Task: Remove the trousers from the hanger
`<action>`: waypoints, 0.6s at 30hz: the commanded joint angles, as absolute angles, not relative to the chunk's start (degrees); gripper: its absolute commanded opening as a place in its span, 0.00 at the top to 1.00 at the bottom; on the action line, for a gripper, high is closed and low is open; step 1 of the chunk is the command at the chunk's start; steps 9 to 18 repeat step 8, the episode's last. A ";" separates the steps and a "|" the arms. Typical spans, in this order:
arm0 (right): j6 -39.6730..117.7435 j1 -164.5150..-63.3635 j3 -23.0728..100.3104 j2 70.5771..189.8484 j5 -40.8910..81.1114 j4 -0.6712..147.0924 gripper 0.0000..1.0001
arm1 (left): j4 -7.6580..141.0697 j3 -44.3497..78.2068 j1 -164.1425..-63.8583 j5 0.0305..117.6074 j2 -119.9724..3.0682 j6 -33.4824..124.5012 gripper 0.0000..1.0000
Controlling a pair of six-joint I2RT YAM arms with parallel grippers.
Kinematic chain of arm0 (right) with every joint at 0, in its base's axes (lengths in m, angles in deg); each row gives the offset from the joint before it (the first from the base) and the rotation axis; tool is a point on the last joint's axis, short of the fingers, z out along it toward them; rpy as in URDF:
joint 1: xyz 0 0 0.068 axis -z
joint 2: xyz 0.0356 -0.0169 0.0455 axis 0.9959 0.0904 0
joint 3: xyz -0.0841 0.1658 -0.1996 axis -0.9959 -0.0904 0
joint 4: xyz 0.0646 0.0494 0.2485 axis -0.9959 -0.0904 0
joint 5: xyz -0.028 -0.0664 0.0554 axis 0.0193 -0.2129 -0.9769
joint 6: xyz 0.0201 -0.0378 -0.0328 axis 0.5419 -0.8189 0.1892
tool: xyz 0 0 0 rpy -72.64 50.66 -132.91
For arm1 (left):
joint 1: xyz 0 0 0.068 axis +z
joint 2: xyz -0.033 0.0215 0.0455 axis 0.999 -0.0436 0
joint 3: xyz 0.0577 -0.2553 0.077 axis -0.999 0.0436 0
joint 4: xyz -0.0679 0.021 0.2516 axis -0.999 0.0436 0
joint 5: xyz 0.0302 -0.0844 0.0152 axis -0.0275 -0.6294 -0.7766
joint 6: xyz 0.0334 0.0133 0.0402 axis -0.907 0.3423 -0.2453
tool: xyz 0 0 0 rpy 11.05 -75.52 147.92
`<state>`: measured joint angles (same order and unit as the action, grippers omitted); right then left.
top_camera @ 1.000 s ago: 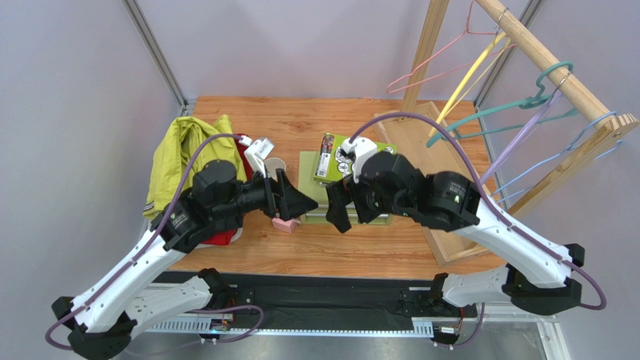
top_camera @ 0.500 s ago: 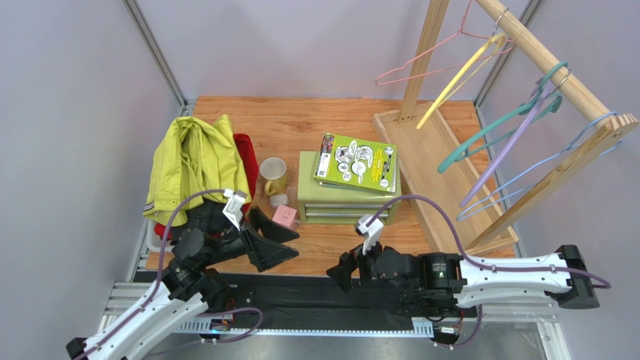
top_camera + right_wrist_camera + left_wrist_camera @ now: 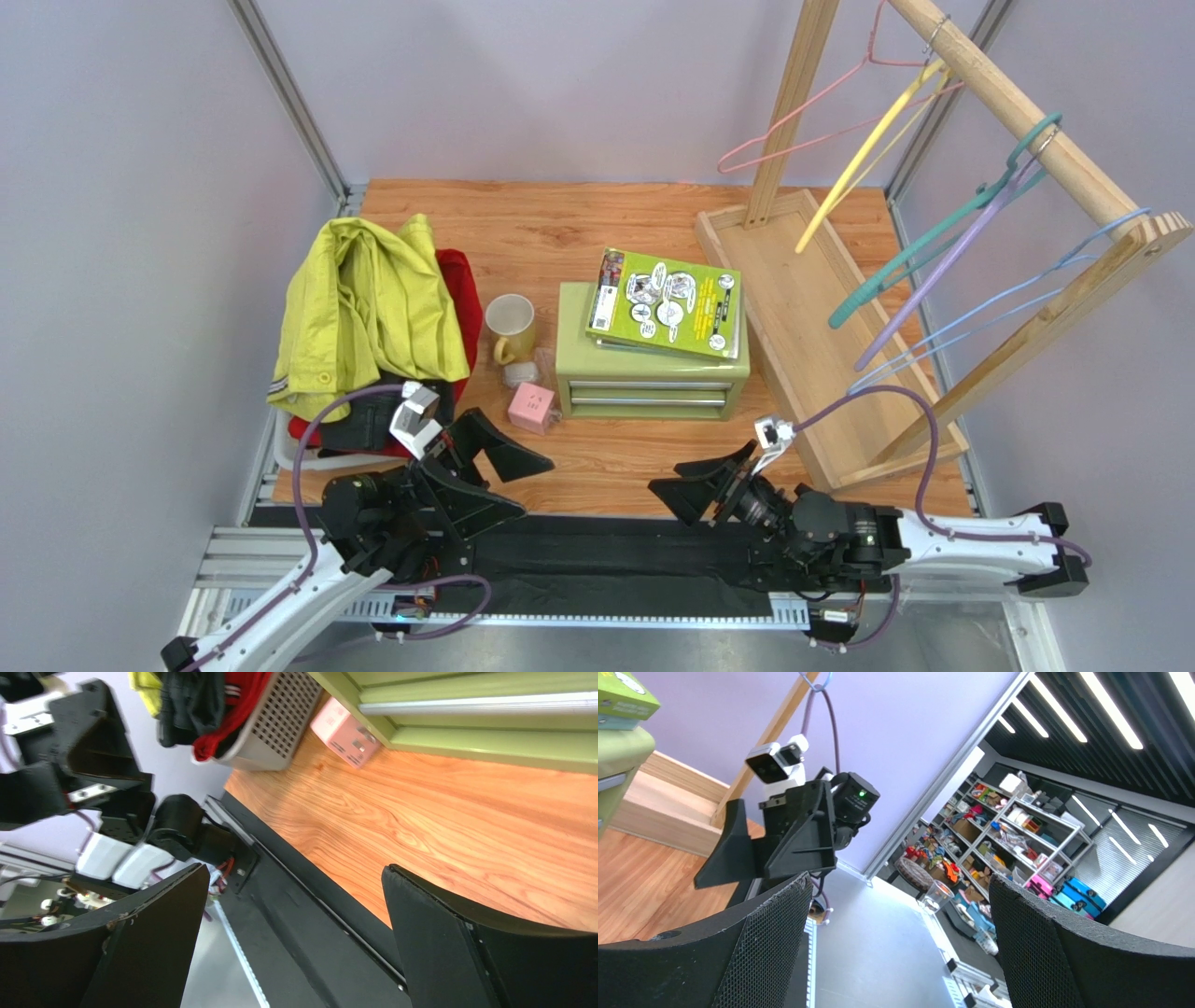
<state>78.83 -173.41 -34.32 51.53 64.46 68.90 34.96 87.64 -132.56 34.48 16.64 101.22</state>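
The trousers lie heaped in a white basket [image 3: 302, 451] at the table's left: a yellow-green pair [image 3: 362, 311] on top, red [image 3: 459, 297] beside it, black [image 3: 376, 417] at the front. The right wrist view shows the same basket [image 3: 281, 721] with red [image 3: 231, 707] and black [image 3: 189, 703] cloth. Several coloured hangers, among them a teal hanger [image 3: 943, 235], hang bare on the wooden rack [image 3: 1031, 119] at the right. My left gripper [image 3: 533, 487] [image 3: 899, 952] and right gripper [image 3: 665, 499] [image 3: 295, 945] sit low at the near edge, both open and holding nothing.
A green drawer box [image 3: 652, 378] with a book [image 3: 665, 303] on it stands mid-table. A yellow mug [image 3: 509, 328] and a pink cube [image 3: 532, 405] sit to its left. The rack's wooden tray base [image 3: 814, 322] lies at the right.
Both arms have pulled back from mid-table and folded down to the near edge. The left jaws opened a little wider. The bare hangers have swung slightly.
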 commanded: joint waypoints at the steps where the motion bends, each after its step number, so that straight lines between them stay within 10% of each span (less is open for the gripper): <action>1: 85.29 -174.02 -41.66 55.63 67.39 75.19 0.00 | 31.01 96.66 -132.59 32.28 23.37 100.29 0.01; 18: 84.34 -174.02 -41.06 45.29 67.39 66.44 0.00 | 32.42 96.66 -132.59 32.01 24.34 99.67 0.01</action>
